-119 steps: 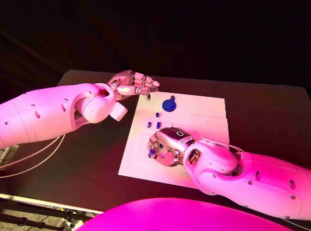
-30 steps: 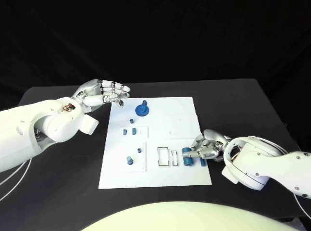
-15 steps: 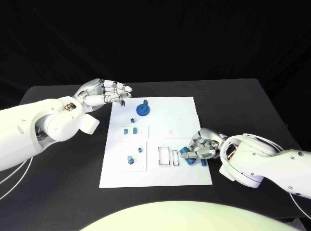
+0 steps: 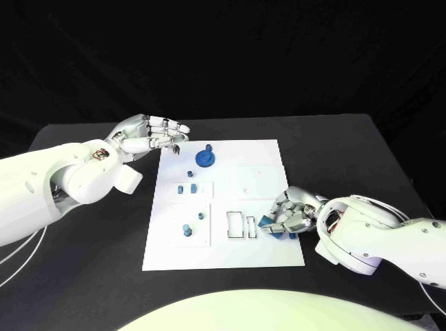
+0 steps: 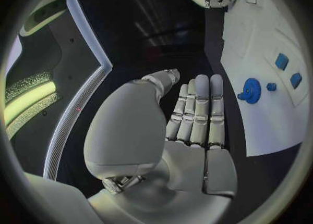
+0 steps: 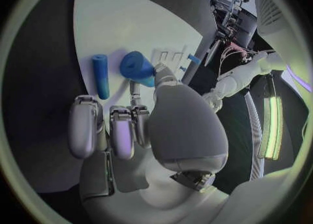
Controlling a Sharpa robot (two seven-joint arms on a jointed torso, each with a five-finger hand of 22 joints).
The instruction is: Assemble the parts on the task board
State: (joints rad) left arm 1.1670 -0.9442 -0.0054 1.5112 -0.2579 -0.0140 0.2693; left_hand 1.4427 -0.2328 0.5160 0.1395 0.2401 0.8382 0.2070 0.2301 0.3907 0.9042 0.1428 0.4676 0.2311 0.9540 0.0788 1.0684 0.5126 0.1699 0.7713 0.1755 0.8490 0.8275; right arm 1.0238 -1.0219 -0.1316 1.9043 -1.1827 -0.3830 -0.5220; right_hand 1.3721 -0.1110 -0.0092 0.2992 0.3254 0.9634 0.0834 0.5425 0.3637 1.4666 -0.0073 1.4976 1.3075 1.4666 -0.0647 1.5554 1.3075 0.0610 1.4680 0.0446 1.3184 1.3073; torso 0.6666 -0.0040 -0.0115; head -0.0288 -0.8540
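- Between the half-second-earlier picture and now, little has been shifted: the right hand (image 4: 294, 212) has been kept at the right edge of the task board (image 4: 262, 158), and the blue part (image 4: 279, 228) under it has been turned slightly.
- In the right wrist view, a chunky blue part (image 6: 138, 68) is seen pinched between the thumb and a finger (image 6: 135, 110) of the right hand, touching the board; the other fingers are held side by side above it.
- A slim blue rod (image 6: 99, 76) is seen lying flat on the board just beside the pinched part, apart from it.
- The two narrow slots (image 4: 242, 225) are located just beside the right hand, towards the board's middle.
- The left hand (image 4: 148, 134) is held off the board's far left corner, fingers held out nearly straight, holding nothing, as the left wrist view shows (image 5: 189, 125).
- The blue gear (image 4: 204, 158) stands on the board near the left hand, untouched.
- Risks, as judged:
  - The pinched part could be dropped or twisted, since it is held by few fingertips.
  - The loose rod could be knocked off the board's edge by the spare fingers.
  - A tilted part could be jammed at a slot mouth if pressed before being aligned.
  - The board could be slid, as it is not steadied by the left hand.
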